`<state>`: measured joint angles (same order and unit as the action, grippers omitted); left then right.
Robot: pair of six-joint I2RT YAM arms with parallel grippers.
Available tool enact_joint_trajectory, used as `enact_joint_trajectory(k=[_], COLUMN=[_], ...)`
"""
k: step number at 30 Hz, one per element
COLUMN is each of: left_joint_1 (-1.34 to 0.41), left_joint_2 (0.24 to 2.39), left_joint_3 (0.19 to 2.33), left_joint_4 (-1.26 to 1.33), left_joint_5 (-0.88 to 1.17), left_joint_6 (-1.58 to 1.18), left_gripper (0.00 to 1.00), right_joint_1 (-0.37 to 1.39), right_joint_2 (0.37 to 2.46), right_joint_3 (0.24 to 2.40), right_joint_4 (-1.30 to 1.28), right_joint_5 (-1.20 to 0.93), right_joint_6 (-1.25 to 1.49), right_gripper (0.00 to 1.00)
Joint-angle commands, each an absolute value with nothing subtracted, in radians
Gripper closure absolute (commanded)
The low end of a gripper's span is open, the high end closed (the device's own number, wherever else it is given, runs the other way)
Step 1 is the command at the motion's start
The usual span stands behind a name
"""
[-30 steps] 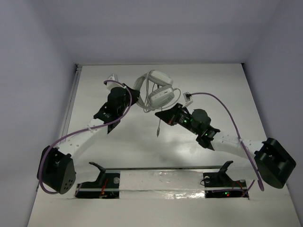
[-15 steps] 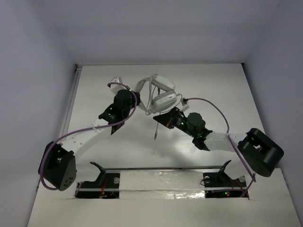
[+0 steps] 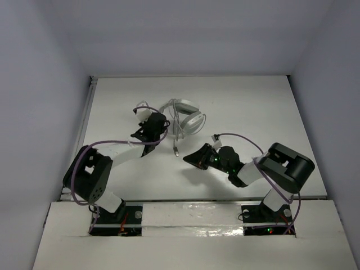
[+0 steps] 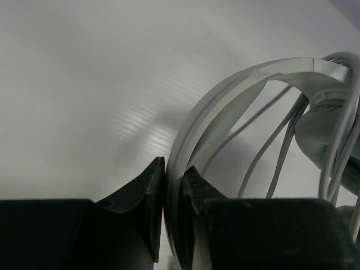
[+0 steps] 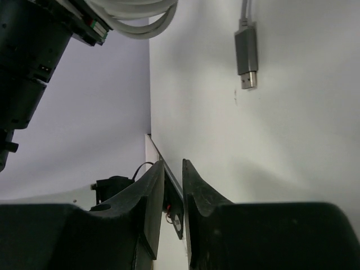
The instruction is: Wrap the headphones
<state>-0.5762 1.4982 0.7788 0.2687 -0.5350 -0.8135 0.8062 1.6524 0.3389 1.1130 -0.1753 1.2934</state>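
The headphones [image 3: 185, 115] lie on the white surface [image 3: 253, 107], a little toward 12 o'clock from its middle, with the headband arching toward 9 o'clock and the ear cups on its 3 o'clock side. The left gripper [image 3: 161, 122] meets them from their 9 o'clock side. In the left wrist view its jaws are closed on the curved light-grey headband [image 4: 225, 107], which runs up out of the narrow gap between the two black fingers [image 4: 143, 191]. Thin strands of the cord [image 4: 270, 169] hang across the arch beside an ear cup [image 4: 315, 132].

The cord trails from the headphones toward 6 o'clock and ends in a metal plug [image 3: 176, 151] lying flat on the surface. The right gripper [image 3: 188, 158] sits low, near the plug at about its 4 o'clock and apart from it. In the right wrist view its jaws are drawn almost together with only a slim gap, gripping nothing, and the plug [image 5: 246, 56] lies ahead of them. Purple cables [image 3: 247, 140] loop over both arms.
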Motion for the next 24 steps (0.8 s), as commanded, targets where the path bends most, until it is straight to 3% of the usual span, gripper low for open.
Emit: enact_joint_trajectory(k=[1,6,10,13,18,21,22,24], left_joint_1=[-0.578,-0.578,-0.578,-0.578,-0.568,-0.568,-0.558,-0.548], left_joint_2=[1.549,1.68,1.718,1.738,1.795,1.815,1.807,1.793], left_joint_3=[0.828,0.877,0.903,0.917,0.966,1.032,1.041,1.043], left_joint_4=[0.39,0.374,0.377,0.39,0.387,0.347,0.351,0.353], left_joint_5=[-0.535,-0.508,-0.523,-0.523,-0.505,-0.5,-0.503,-0.499], left_joint_6=[-0.854,-0.841,-0.818,-0.798,-0.749,-0.717,-0.683,-0.666], left_gripper=[1.0,1.0,1.0,1.0,1.0,0.87,0.72,0.54], right_joint_1=[0.815,0.815,0.815,0.815,0.815,0.815,0.815,0.815], right_joint_2=[1.687,1.672,1.544,1.386,1.123,0.973,0.919,0.873], right_joint_3=[0.315,0.275,0.265,0.287,0.38,0.434,0.466,0.492], right_joint_4=[1.267,1.295,1.16,0.97,0.557,0.34,0.249,0.178], right_joint_5=[-0.15,-0.118,-0.088,-0.042,0.093,0.184,0.207,0.254], right_joint_6=[1.331,1.328,1.244,1.163,1.016,0.924,0.889,0.861], right_gripper=[0.74,0.73,0.71,0.71,0.59,0.45,0.38,0.31])
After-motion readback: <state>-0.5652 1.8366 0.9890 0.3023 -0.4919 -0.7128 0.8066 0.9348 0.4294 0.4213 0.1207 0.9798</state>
